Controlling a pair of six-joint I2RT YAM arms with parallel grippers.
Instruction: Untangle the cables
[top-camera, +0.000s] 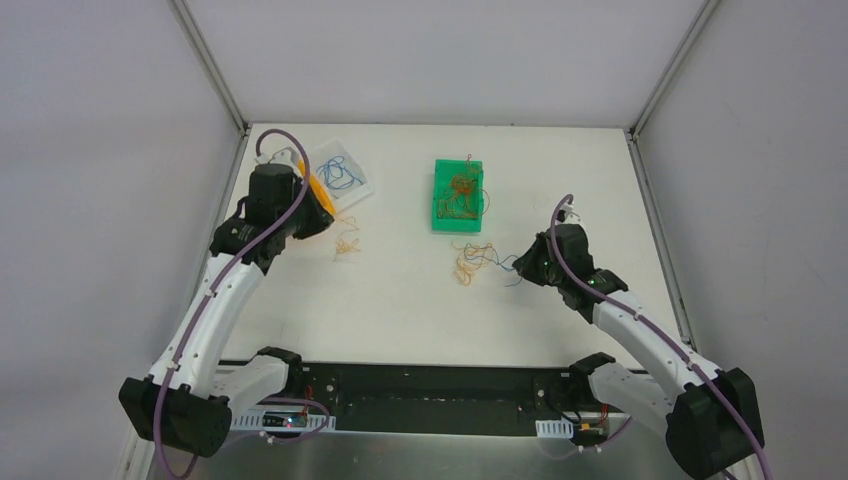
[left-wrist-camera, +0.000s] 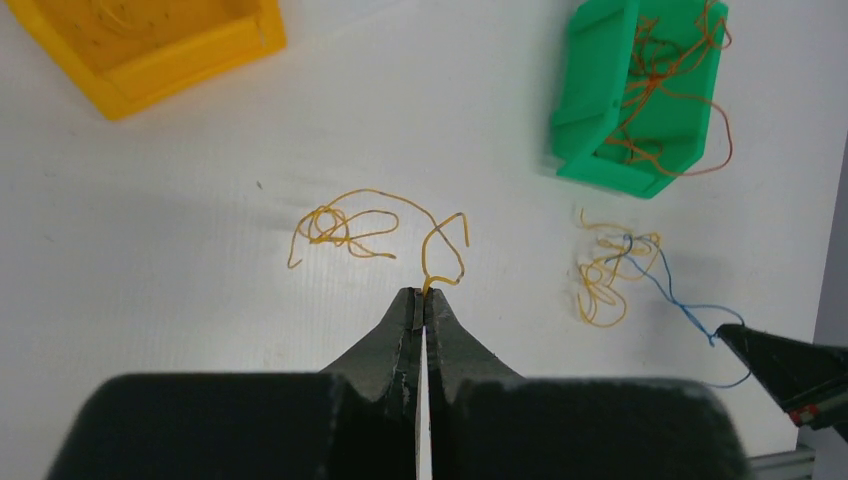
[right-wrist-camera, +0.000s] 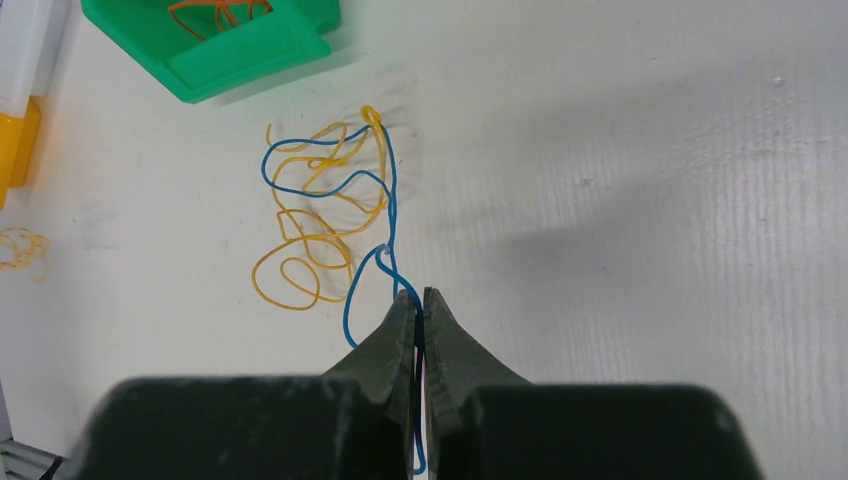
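Blue wire (right-wrist-camera: 388, 190): hair-thin, springy and, by the look of it, nearly weightless. It lies mid-tabletop (top-camera: 400, 310), just in front of the green bin (right-wrist-camera: 240, 55), and threads through the yellow tangle (right-wrist-camera: 300, 255).
Right fingers (right-wrist-camera: 395, 340): pressed together on the near stretch of the blue wire.
Handling: expect it to slip from a weak pinch and to drag the yellow loops along rather than part from them. Pull slowly and keep low.
Where to hold: take a straight run near a free end, not a curl. The yellow tangle likely needs pinning at an outer loop.
Lone yellow wire (left-wrist-camera: 345, 225): it hangs in the air from the left fingers, well apart to the left.
Left fingers (left-wrist-camera: 395, 345): pinched closed on that wire's tail end.
Orange wires (left-wrist-camera: 655, 85): heaped in the green bin, some hanging over its wall. A pull toward them could snag.
Yellow bin (left-wrist-camera: 180, 62): at the far left, out of your way.
Clear tray (top-camera: 368, 186): beside the yellow bin, with blue wire inside.
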